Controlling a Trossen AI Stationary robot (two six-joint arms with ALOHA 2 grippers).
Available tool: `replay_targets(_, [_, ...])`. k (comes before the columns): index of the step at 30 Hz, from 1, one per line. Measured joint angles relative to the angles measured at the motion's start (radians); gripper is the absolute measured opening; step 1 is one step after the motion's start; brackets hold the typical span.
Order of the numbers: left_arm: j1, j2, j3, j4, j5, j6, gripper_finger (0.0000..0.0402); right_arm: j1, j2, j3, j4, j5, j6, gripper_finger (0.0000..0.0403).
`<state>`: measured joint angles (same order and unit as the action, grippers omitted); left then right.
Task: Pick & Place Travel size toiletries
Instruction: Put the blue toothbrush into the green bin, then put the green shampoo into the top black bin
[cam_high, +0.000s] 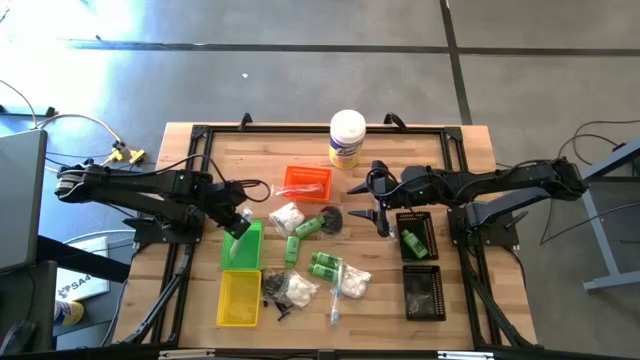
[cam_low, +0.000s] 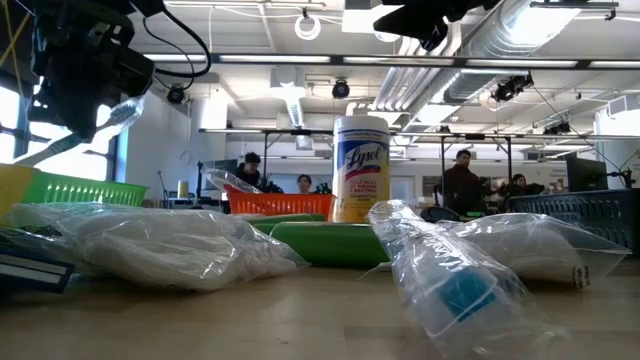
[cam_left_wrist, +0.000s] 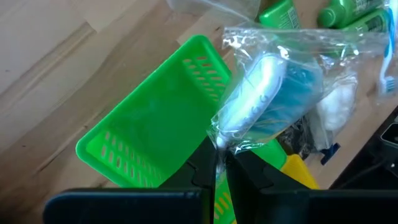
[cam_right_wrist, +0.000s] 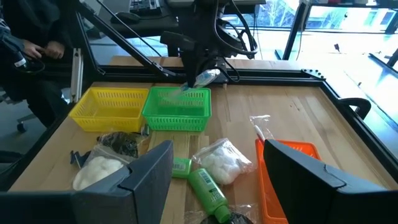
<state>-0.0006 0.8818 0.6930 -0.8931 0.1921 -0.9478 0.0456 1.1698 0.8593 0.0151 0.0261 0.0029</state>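
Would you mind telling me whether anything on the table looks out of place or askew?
Nothing is spilled or damaged. The loose toiletries lie scattered mid-table, unsorted. The left gripper pinches a clear bag holding a white tube by its corner, so it hangs tilted above the green mesh tray.

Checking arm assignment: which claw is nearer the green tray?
Left. The left claw, shut on a clear bagged item, hangs over the green tray. The right claw, open, is well off to the tray's right, beside the black tray.
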Motion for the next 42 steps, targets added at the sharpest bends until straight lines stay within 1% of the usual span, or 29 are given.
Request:
replay_targets(11, [0.000, 0.001, 0.000, 0.000, 0.000, -0.011, 0.0020, 0.000, 0.000, 0.000, -0.003, 0.000, 0.000, 0.0243])
replay_targets(13, [0.000, 0.011, 0.000, -0.001, 0.000, -0.025, 0.0026, 0.000, 0.000, 0.000, -0.003, 0.000, 0.000, 0.0243])
replay_targets(18, [0.000, 0.042, 0.000, -0.021, 0.041, -0.024, 0.0074, 0.000, 0.000, 0.000, -0.003, 0.000, 0.000, 0.0243])
replay_targets(22, [0.000, 0.067, 0.000, -0.023, 0.052, -0.019, 0.0115, 0.000, 0.000, 0.000, -0.003, 0.000, -0.004, 0.0243])
replay_targets(26, [0.000, 0.066, 0.000, -0.023, 0.052, -0.001, 0.0137, 0.000, 0.000, 0.000, -0.003, 0.000, -0.005, 0.0243])
replay_targets(34, [0.000, 0.051, 0.000, 0.001, 0.052, 0.027, 0.0143, 0.000, 0.000, 0.000, 0.000, 0.000, -0.006, 0.0243])
replay_targets(42, [0.000, 0.050, 0.000, 0.163, 0.061, 0.127, 0.0143, 0.000, 0.000, 0.000, 0.019, 0.000, -0.008, 0.0243])
